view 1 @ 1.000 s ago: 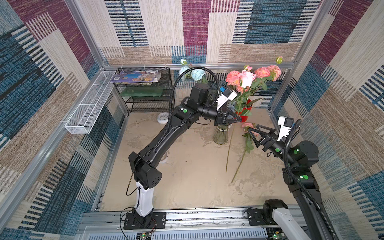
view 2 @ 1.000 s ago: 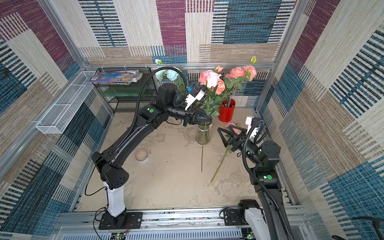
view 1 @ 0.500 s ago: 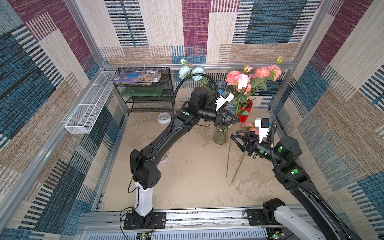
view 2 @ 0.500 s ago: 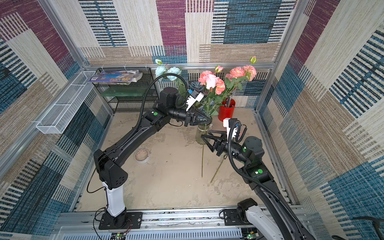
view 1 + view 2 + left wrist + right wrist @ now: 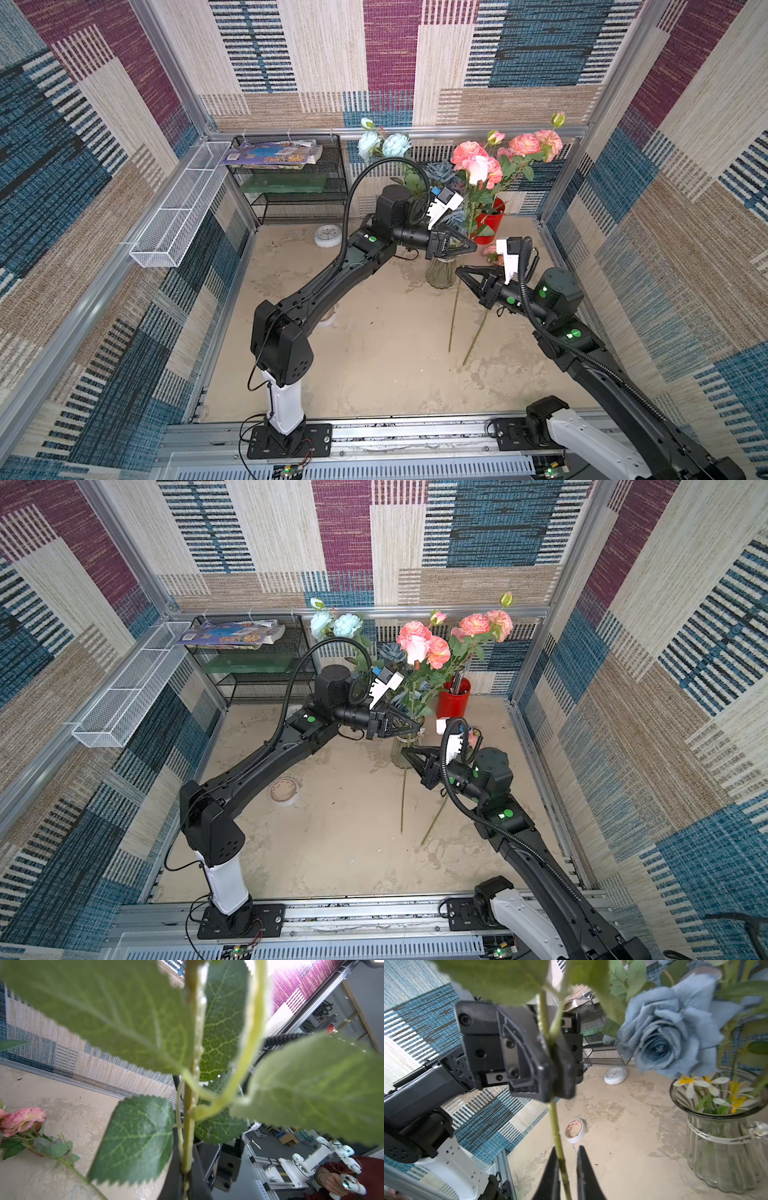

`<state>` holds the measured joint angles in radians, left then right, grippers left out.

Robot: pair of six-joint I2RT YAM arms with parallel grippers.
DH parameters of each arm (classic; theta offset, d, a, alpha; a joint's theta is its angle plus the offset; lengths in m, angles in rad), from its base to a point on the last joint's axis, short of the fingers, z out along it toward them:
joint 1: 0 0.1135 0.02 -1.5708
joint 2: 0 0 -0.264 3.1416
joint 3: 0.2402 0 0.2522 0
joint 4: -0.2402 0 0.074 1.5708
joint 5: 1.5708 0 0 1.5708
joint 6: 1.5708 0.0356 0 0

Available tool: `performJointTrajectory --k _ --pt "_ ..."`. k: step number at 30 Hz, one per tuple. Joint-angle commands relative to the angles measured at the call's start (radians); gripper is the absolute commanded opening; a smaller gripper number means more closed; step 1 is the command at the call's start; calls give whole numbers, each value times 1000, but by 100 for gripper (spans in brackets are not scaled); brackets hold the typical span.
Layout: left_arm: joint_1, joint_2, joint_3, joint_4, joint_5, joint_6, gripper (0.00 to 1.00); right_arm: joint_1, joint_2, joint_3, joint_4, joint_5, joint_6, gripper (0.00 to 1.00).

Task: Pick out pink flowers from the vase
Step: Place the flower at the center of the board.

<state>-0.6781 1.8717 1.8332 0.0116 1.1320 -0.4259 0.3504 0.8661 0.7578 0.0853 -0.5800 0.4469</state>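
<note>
My left gripper is shut on the green stem of a pink flower, held upright just right of the vase. Just below it, my right gripper is shut on the same stem, which hangs down past the fingers. More pink flowers rise above the vase among dusty-blue roses. Another pink flower lies on the floor to the right.
A red cup stands behind the vase. At the back left are a black wire shelf and a white clock. A tape roll lies mid-floor under the left arm. A white wire basket hangs on the left wall.
My right gripper swung in from the right side to the stem under the left gripper and closed on it. The left gripper kept its hold and barely moved.
</note>
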Motion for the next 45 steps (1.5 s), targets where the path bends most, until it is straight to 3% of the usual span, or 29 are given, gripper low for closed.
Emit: performJointTrajectory --k 1,7,10,12,13,14,16,23,24,25,26,28,29,32,35,40,41,45 --pt "-4 -8 -12 56 6 -45 0 10 3 12 34 1 0 0" --pt "-3 -9 -28 21 -47 -13 3 18 -16 11 -16 35 -18 0" --pt "-1 -1 -24 25 -54 -36 32 18 -33 -1 -38 50 -28 0" --pt "0 0 -23 33 -60 -55 37 18 -41 -8 -53 63 -33 0" --pt "-1 -2 -24 39 -65 -62 37 18 -45 -12 -58 67 -36 0" --pt "0 -4 -27 48 -66 -65 29 18 -49 -15 -65 70 -39 0" --pt "-1 -11 -35 68 -66 -69 3 18 -51 -19 -73 74 -38 0" --pt "-3 -22 -69 139 -71 -123 0 18 -46 -32 -63 70 -31 0" --pt "-3 -23 -73 146 -73 -127 0 18 -41 -33 -58 69 -27 4" --pt "-3 -23 -75 149 -72 -131 0 18 -35 -32 -54 69 -21 24" --pt "-3 -25 -77 154 -72 -137 0 19 -30 -32 -50 66 -17 37" --pt "-4 -24 -83 174 -72 -154 0 18 -17 -29 -34 57 -9 52" --pt "-4 -26 -85 186 -72 -162 0 18 -12 -29 -23 55 -3 57" --pt "-9 -24 -88 200 -74 -173 0 18 7 -21 5 44 10 59" --pt "-16 -25 -88 200 -76 -174 0 20 28 -7 26 28 19 53" --pt "-20 -29 -89 188 -78 -168 0 32 51 15 24 23 17 6" --pt "-20 -29 -90 182 -80 -163 0 32 52 17 20 24 15 1" --pt "-20 -37 -94 152 -92 -141 0 33 43 17 1 34 8 0"
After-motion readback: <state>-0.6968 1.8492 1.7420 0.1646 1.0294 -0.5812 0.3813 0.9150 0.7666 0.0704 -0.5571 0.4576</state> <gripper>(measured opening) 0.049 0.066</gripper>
